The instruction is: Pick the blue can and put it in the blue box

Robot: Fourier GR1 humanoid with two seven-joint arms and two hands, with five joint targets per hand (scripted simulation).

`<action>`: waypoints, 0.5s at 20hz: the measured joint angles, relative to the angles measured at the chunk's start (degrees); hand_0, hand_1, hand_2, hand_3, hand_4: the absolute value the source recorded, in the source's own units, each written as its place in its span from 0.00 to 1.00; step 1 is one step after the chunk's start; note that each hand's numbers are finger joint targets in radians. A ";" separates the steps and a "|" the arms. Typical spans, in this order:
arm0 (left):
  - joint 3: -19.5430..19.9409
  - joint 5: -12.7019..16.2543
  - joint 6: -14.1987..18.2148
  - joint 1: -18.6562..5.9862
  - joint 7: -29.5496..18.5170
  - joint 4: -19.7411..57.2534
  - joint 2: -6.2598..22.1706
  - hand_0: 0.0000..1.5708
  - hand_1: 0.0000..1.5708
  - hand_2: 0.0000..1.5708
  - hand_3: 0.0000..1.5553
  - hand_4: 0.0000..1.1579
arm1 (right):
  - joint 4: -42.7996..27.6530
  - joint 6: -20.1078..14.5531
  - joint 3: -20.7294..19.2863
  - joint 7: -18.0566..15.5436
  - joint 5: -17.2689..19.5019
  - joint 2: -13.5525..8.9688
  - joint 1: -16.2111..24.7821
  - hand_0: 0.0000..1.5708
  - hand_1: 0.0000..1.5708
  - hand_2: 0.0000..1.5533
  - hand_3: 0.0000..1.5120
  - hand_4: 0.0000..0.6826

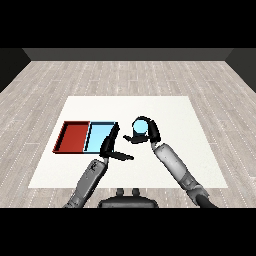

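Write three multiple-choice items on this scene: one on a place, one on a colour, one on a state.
1. Where is the blue can?
A. In the red tray
B. In the right hand, to the right of the blue tray
C. Lying on the floor

2. What colour is the tray that lies next to the blue tray on its left?
A. Red
B. Green
C. Yellow

3. How is the left hand?
A. Curled round the can
B. Out of view
C. Open, holding nothing

Answers:
1 B: the right hand curls round the can, beside the blue tray.
2 A: the red tray lies at its left.
3 C: its fingers are straight at the blue tray's right edge.
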 measured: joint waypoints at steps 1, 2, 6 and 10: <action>0.21 -0.18 -0.39 0.57 -0.05 -0.59 0.30 0.00 0.00 0.00 0.00 0.00 | 0.11 -0.04 -0.11 0.99 1.19 0.82 -0.39 0.94 0.94 0.93 0.91 0.84; 0.74 -0.20 -1.06 0.86 -0.66 -0.13 0.28 0.00 0.00 0.00 0.00 0.00 | -0.20 0.35 -0.24 0.83 2.10 1.51 0.32 0.94 0.94 0.93 0.92 0.84; 0.31 -0.15 -0.33 0.32 -0.88 1.04 0.11 0.00 0.00 0.00 0.00 0.00 | -1.94 2.53 -1.47 2.82 5.16 3.21 1.96 0.94 0.94 0.94 0.92 0.85; -0.04 1.12 0.78 -2.00 -1.05 4.57 0.08 0.00 0.00 0.00 0.00 0.00 | -0.48 4.97 -3.26 3.00 7.23 5.34 1.16 0.94 0.94 0.93 0.92 0.87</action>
